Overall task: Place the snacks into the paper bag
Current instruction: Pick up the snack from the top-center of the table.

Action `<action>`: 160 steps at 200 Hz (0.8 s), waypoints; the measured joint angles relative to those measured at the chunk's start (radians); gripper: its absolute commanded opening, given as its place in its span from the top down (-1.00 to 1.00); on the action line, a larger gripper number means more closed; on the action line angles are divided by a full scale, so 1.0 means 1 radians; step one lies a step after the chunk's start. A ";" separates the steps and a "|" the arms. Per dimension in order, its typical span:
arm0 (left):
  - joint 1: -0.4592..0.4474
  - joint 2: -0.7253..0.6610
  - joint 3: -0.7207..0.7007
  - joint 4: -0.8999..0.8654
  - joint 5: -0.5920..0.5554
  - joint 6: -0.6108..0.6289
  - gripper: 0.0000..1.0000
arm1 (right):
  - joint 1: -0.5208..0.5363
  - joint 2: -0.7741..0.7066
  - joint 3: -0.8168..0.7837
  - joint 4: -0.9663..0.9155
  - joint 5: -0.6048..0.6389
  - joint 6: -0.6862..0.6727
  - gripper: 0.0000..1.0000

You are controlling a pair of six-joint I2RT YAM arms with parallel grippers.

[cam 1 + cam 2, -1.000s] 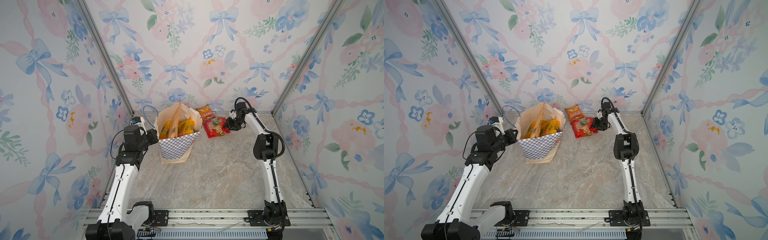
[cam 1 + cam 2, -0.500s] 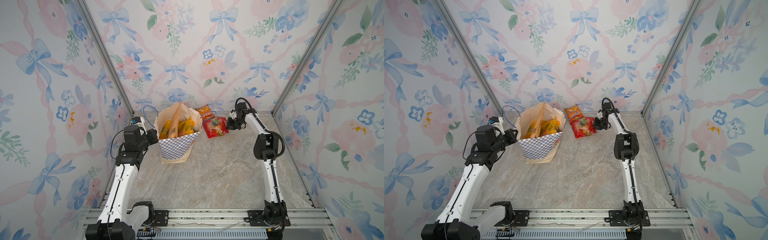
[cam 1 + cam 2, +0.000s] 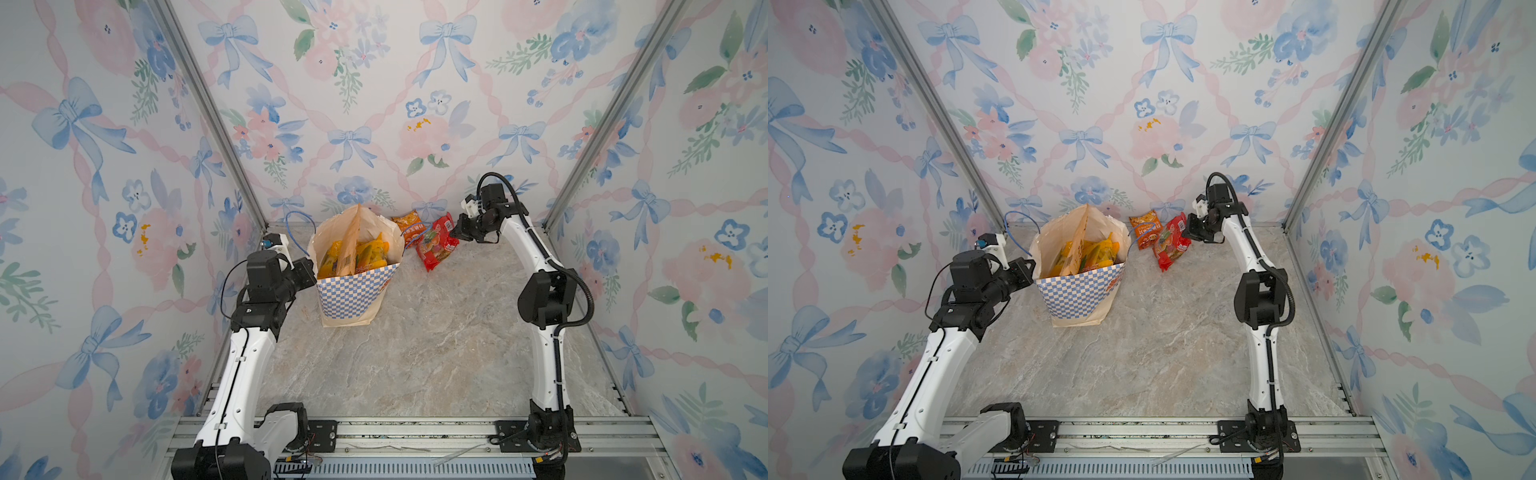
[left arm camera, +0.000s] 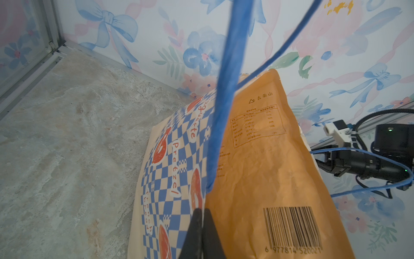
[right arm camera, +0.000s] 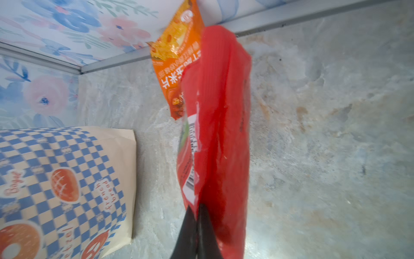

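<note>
Right wrist view: right gripper (image 5: 197,212) pinched tight on the red packet (image 5: 219,112), which hangs tilted above the table (image 3: 415,340). Left gripper (image 4: 201,218) clamps the paper bag (image 4: 174,157) at its rim (steadying the mouth open, I'd say). An orange packet (image 3: 409,219) waits by the back wall (image 3: 374,124); open air up to the bag's mouth.

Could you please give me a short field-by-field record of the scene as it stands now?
left gripper: shut on the paper bag, pinching its rim on the left arm's side
right gripper: shut on one end of the red packet
red packet: tilted, outside the bag; cannot tell if its far end is clear of the table
inside bag: kraft pouch standing, yellow packets
on table: orange packet, near the back wall
</note>
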 measured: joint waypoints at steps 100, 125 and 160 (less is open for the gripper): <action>0.000 0.000 0.000 0.000 0.003 0.000 1.00 | 0.077 -0.241 0.127 -0.028 0.001 0.023 1.00; 0.000 0.000 0.000 0.000 0.004 0.000 1.00 | 0.125 -0.314 0.157 -0.029 0.002 0.023 1.00; 0.000 0.000 0.000 0.000 0.008 0.000 1.00 | 0.193 -0.435 0.175 -0.027 0.000 0.023 1.00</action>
